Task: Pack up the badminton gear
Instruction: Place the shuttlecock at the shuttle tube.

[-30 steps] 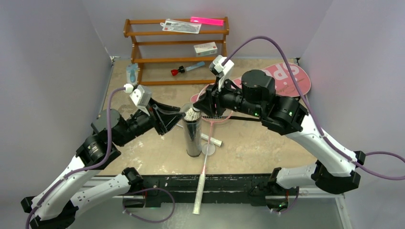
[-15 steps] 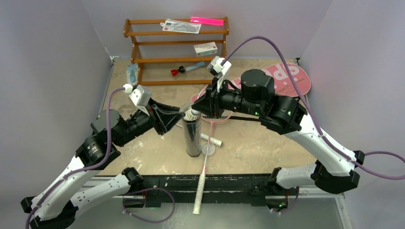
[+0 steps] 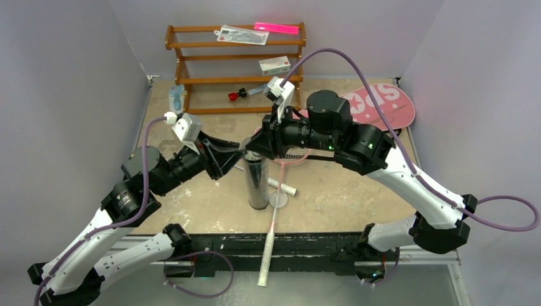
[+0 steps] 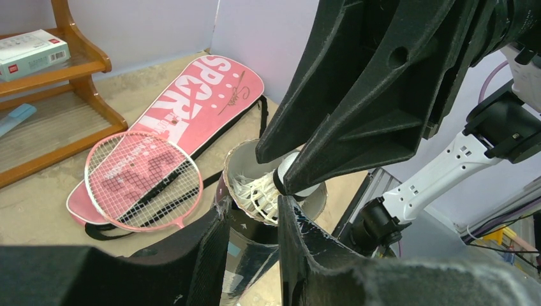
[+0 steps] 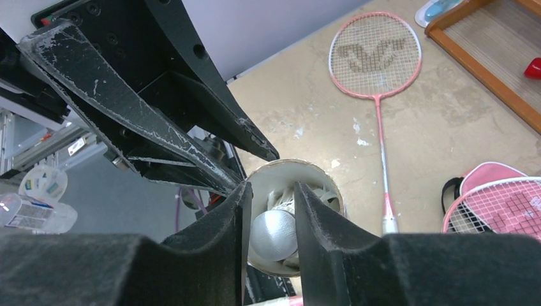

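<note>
Posture of the left arm matches the earlier overhead pictures. The left gripper [image 4: 254,210], left of centre in the overhead view, has its jaws part-closed. Their tips rest beside the upper part of the shuttlecock tube [image 3: 258,186] just below the rim, as far as its wrist view shows. The tube stands upright near the middle of the table [image 3: 344,191].

Change is confined to the right arm. A second ago a white feather shuttlecock [image 5: 274,233] showed above the rim in the overhead view. The right arm has since shifted left and lower, and its gripper now covers the tube mouth. Both wrist views place the shuttlecock inside the mouth, feathers down and cork up. The right gripper [image 5: 272,188] stands narrowly open around the cork, which fills the gap between the pads, so I judge it gripped and not yet released.

Judgement: insertion is well advanced, and what remains is to push the shuttlecock down and let go. Feathers look bunched against the inner wall, so a skewed push could crush them or tip the tube.

Nothing else is packed:
- One pink-framed racket [image 3: 266,258] lies on the table, its handle overhanging the near edge.
- A second racket [image 4: 143,182] rests with its head left of the tube; the pink "SPORT" bag [image 3: 383,105] is at upper right.
- More of the bag's lettering is exposed now that the arm has moved.
</note>
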Robot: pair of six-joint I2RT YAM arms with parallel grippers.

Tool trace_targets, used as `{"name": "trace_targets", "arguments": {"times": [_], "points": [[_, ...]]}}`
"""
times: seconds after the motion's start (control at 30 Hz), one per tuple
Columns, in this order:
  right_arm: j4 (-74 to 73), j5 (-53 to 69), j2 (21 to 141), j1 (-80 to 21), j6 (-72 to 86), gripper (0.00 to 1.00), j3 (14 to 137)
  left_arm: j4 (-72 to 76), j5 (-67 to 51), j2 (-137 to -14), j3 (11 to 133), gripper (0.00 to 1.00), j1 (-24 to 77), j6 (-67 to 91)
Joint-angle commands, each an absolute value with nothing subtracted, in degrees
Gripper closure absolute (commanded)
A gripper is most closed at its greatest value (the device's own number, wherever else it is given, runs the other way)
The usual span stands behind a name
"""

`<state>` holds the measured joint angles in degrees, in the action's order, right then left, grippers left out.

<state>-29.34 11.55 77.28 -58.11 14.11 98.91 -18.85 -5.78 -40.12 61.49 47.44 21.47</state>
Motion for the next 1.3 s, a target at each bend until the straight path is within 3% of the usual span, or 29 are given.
{"name": "trace_targets", "arguments": {"times": [0.0, 0.3, 0.43, 0.57, 1.1, 1.27], "points": [[-29.41, 10.57, 76.11, -58.25, 13.88, 0.66, 101.69, -20.63, -5.97, -40.4, 61.78, 0.7, 47.64, 20.83], [-32.04, 7.96, 71.81, -58.25, 12.35, 0.64, 101.28, -20.83, -5.87, -40.05, 61.79, 0.7, 47.67, 20.72], [-34.42, 9.4, 72.06, -58.25, 10.25, 0.56, 101.59, -20.74, -6.02, -40.22, 61.85, 0.7, 47.65, 20.74], [-35.07, 9.81, 72.5, -58.27, 9.61, 0.55, 100.97, -20.83, -6.06, -40.25, 62.05, 0.7, 47.64, 20.74], [-35.92, 11.43, 75.65, -58.24, 8.11, 0.61, 101.94, -20.85, -6.05, -40.49, 62.42, 0.7, 47.64, 20.57], [-36.02, 10.52, 77.0, -58.23, 8.26, 0.72, 102.95, -20.7, -6.45, -40.75, 62.57, 0.7, 47.65, 20.48]]}}
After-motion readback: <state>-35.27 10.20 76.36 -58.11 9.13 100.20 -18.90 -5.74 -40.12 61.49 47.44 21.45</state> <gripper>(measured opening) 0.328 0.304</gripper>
